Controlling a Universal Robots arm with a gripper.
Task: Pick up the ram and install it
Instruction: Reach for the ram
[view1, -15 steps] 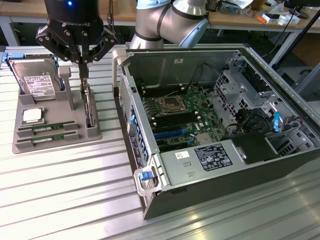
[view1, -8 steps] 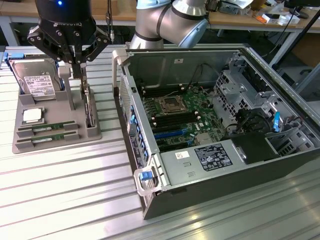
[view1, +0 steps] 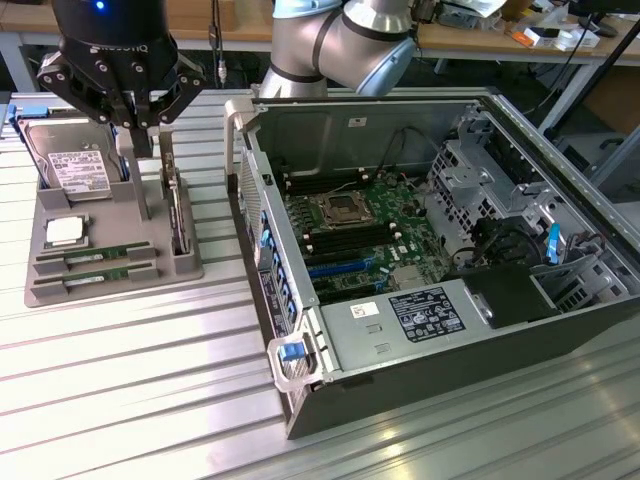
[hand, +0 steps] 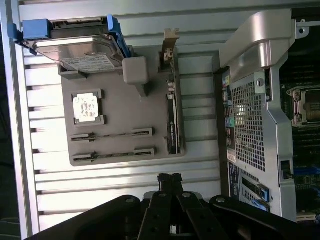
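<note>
Two rams lie edge-up in the slots of a grey fixture tray (view1: 112, 296): one ram (view1: 97, 255) and a second ram (view1: 93, 276) nearer the front. In the wrist view they are thin dark strips, ram (hand: 112, 134) and second ram (hand: 113, 153), on the tray (hand: 125, 105). My black gripper (view1: 140, 122) hangs above the tray's back part, apart from the rams. Its fingertips (hand: 169, 178) are pressed together with nothing between them. The open computer case (view1: 430, 250) stands to the exterior view's right, with the motherboard (view1: 355, 235) and its long memory slots exposed.
On the tray also sit a silver hard drive (view1: 72, 165) in a blue bracket, a square processor (view1: 64, 232), and a card standing on edge (view1: 178, 215). The case's raised side wall (view1: 255, 210) stands between tray and motherboard. A ribbed metal table (view1: 130, 390) lies under everything.
</note>
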